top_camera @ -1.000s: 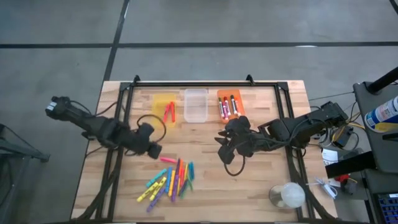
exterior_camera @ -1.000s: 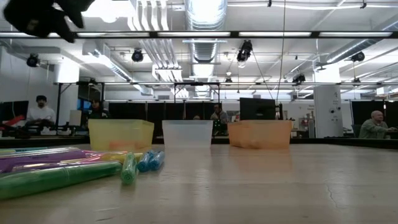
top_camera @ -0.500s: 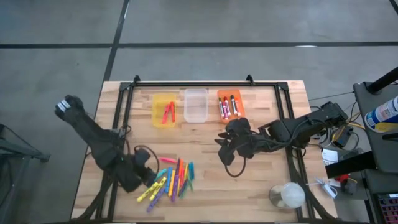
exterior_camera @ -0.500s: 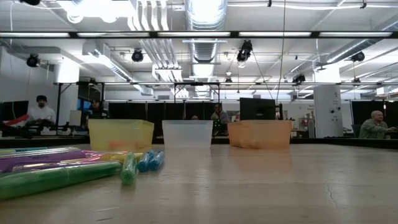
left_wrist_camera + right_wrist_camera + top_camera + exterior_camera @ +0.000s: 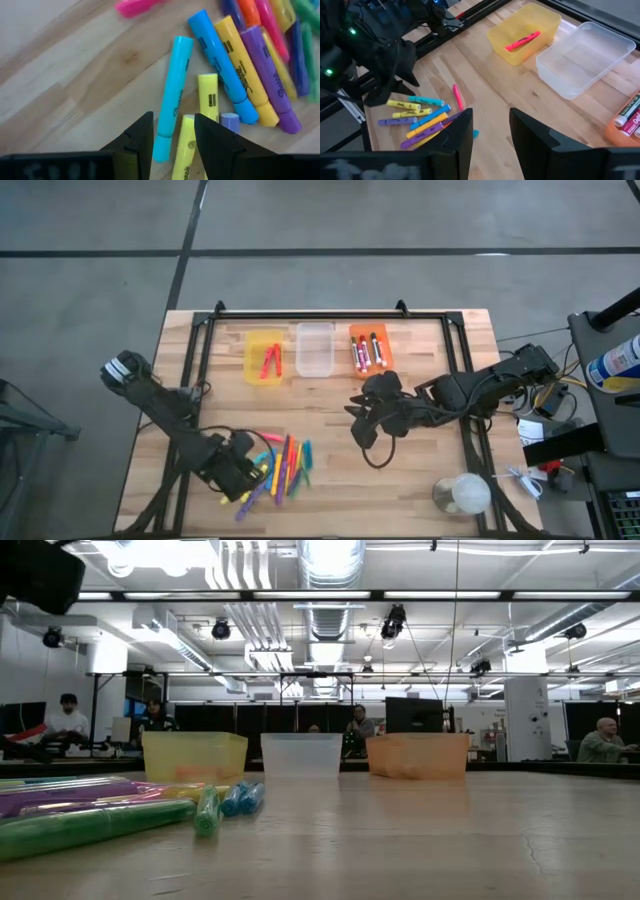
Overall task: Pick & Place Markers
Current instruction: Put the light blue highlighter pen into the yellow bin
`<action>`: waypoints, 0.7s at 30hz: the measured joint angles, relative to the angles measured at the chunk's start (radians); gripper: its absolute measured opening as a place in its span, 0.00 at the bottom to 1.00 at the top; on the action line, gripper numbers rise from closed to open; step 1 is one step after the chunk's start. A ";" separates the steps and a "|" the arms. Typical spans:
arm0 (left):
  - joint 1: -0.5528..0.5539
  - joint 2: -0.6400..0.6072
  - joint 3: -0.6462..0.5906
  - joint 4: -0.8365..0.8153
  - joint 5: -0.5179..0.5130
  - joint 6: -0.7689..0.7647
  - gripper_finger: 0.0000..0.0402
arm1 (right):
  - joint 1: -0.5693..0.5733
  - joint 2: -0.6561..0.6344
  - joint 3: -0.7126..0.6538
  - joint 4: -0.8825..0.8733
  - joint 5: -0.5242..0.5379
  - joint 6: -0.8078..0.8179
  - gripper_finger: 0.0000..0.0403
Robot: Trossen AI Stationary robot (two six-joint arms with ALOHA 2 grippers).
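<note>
Hovering left end effector [image 5: 172,132] over markers [image 5: 235,75]

Wooden table [image 5: 420,470] carries loose markers [image 5: 275,468] and three bins [image 5: 313,350]

My table [image 5: 420,480] is light brown wood. My markers [image 5: 275,470] are blue, yellow, purple, pink, orange and green. One bin [image 5: 264,357] is yellow with red markers inside. One bin [image 5: 314,349] is clear. One bin [image 5: 368,350] is orange with white markers. My arms are black.
</note>
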 joint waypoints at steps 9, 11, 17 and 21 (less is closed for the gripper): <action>0.068 0.010 -0.094 0.105 0.084 0.148 0.34 | 0.000 -0.002 0.000 0.010 0.000 0.004 0.30; 0.080 0.004 -0.107 0.114 0.094 0.159 0.34 | 0.000 -0.002 0.000 0.011 0.000 0.004 0.30; 0.109 -0.001 -0.122 0.215 0.096 0.196 0.34 | -0.001 -0.002 0.000 0.013 0.000 0.000 0.30; 0.117 0.002 -0.122 0.242 0.091 0.198 0.34 | -0.001 -0.002 0.000 0.013 0.000 0.000 0.30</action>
